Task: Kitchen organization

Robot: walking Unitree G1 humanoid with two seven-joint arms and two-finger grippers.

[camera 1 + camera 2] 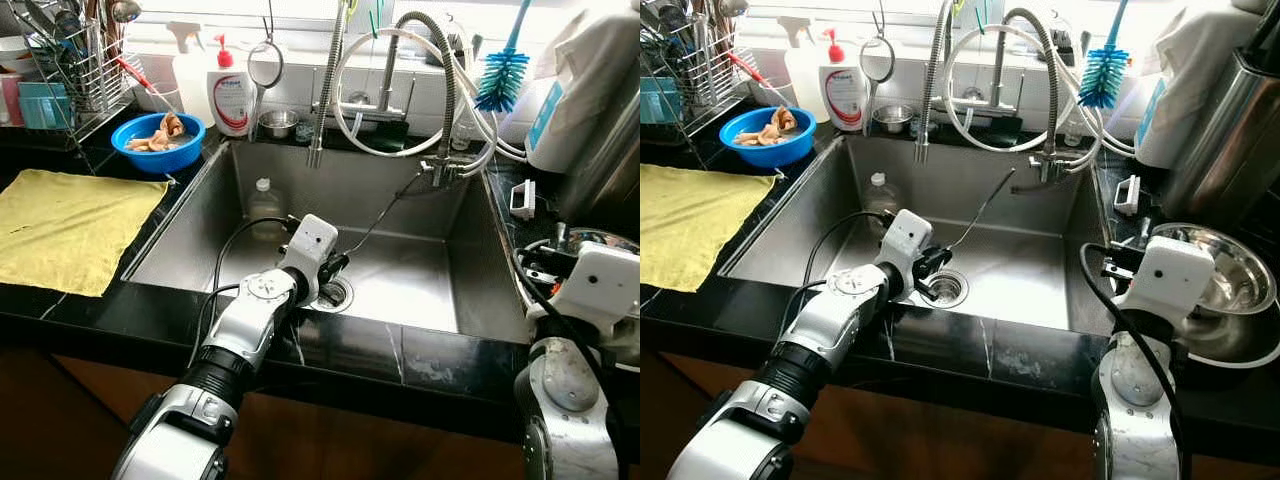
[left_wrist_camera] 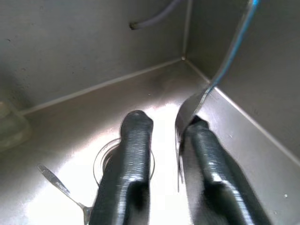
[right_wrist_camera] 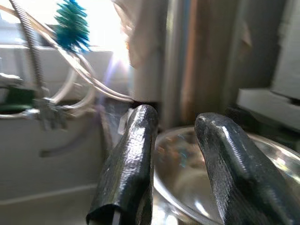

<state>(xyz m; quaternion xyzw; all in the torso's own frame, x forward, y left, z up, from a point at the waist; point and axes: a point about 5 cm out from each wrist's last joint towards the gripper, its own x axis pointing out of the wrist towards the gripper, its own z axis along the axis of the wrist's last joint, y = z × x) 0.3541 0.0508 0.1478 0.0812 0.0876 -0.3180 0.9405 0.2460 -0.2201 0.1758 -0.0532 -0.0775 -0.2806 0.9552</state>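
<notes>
Clearly much remains: the left gripper, low in the sink beside the drain, has its fingers spread with a fork against one of them, not pinched. Another utensil lies on the sink floor. The right gripper hovers spread over the steel bowl on the counter's right edge.

Left gripper is down in the sink, fingertips right over the drain. A bottle stands beyond it at the back wall. Right gripper hovers above the counter, with a steel bowl just to its right.
</notes>
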